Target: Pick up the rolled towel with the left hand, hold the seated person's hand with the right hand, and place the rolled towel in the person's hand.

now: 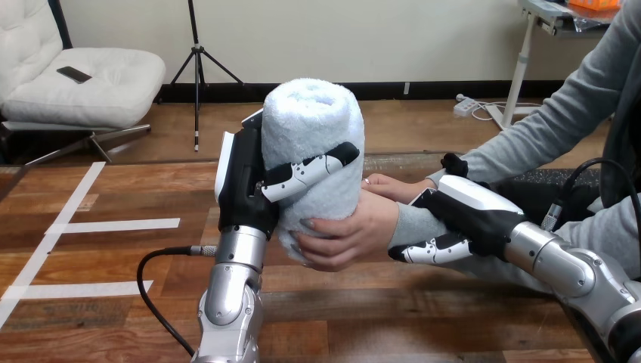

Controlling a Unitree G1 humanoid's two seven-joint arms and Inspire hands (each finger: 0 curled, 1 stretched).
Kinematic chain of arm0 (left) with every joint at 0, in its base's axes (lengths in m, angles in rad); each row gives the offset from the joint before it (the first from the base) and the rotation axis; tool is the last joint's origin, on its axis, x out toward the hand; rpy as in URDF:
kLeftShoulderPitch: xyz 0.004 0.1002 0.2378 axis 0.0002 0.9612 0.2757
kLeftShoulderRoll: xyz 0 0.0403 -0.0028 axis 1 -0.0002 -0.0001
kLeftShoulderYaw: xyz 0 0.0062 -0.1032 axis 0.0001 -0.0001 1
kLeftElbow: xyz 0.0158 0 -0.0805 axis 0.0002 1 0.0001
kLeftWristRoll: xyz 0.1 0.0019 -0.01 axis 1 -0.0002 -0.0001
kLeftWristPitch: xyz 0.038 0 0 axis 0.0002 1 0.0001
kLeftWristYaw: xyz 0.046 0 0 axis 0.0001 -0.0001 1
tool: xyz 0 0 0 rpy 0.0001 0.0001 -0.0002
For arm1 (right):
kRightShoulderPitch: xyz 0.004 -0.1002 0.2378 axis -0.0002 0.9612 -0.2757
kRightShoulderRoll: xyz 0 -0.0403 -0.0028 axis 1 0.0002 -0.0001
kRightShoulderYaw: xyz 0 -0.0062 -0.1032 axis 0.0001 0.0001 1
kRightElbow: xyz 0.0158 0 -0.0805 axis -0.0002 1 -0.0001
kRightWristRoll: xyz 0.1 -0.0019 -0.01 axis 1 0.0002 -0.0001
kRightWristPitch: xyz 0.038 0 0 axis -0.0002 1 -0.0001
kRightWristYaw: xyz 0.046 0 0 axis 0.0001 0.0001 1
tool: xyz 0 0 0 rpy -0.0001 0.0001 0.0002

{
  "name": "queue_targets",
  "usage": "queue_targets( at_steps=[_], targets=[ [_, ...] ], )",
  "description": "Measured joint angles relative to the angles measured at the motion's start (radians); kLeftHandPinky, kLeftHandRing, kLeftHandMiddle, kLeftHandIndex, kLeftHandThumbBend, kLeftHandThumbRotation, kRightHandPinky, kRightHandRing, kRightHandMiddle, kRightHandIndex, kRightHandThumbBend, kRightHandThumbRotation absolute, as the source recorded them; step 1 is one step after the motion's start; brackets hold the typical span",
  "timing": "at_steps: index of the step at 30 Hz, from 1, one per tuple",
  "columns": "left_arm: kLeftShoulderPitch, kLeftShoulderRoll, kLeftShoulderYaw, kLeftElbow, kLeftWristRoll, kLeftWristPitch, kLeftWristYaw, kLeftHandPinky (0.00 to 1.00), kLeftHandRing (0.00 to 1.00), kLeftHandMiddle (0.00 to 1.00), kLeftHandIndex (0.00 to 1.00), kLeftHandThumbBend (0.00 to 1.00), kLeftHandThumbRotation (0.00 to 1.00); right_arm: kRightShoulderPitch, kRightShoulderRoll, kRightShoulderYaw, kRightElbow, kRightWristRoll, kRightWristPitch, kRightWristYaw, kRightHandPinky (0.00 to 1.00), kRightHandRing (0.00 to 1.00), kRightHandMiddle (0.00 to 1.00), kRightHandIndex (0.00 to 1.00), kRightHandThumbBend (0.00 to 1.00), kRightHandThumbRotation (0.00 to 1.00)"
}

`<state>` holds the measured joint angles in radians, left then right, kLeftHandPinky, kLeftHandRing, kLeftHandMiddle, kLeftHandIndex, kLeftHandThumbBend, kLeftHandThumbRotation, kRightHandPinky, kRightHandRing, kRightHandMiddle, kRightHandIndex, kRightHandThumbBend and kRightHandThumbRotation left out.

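Observation:
A rolled light-blue towel (314, 144) stands upright above the table's middle. My left hand (243, 181) is shut on it, with fingers (306, 172) wrapped across its front. The person's hand (349, 233) comes in from the right and curls round the towel's lower right side, so both hands are on the towel. My right hand (461, 215) holds nothing; the person's grey-sleeved arm passes beneath it. A second hand of the person (393, 186) rests on the table behind.
The wooden table (113, 257) carries strips of white tape (121, 225) at the left. A black cable (151, 287) loops by my left forearm. The person's grey-sleeved arm (559, 113) fills the right side.

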<state>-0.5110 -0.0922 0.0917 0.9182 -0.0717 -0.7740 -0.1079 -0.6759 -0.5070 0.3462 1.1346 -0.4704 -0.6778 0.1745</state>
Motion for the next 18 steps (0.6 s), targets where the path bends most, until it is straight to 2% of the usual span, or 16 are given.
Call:
queue_targets(
  at_steps=[8,14,18],
  targets=[
    [0.0,0.0,0.0,0.0,-0.003,0.001,-0.004,0.33,0.36,0.41,0.41,0.59,0.0,0.0,0.0,0.0,0.0,0.0,0.0,0.0,0.19,0.23,0.29,0.31,0.49,0.43],
    [0.0,-0.001,0.001,0.0,-0.019,0.005,-0.021,0.33,0.38,0.43,0.43,0.62,0.0,0.0,-0.001,0.0,0.0,0.0,0.0,0.001,0.19,0.23,0.29,0.3,0.49,0.43],
    [0.0,-0.001,0.001,0.0,-0.024,0.016,-0.029,0.39,0.45,0.51,0.52,0.69,0.1,0.0,-0.002,0.0,0.0,0.0,0.0,0.001,0.19,0.23,0.29,0.31,0.5,0.43]
  ],
)
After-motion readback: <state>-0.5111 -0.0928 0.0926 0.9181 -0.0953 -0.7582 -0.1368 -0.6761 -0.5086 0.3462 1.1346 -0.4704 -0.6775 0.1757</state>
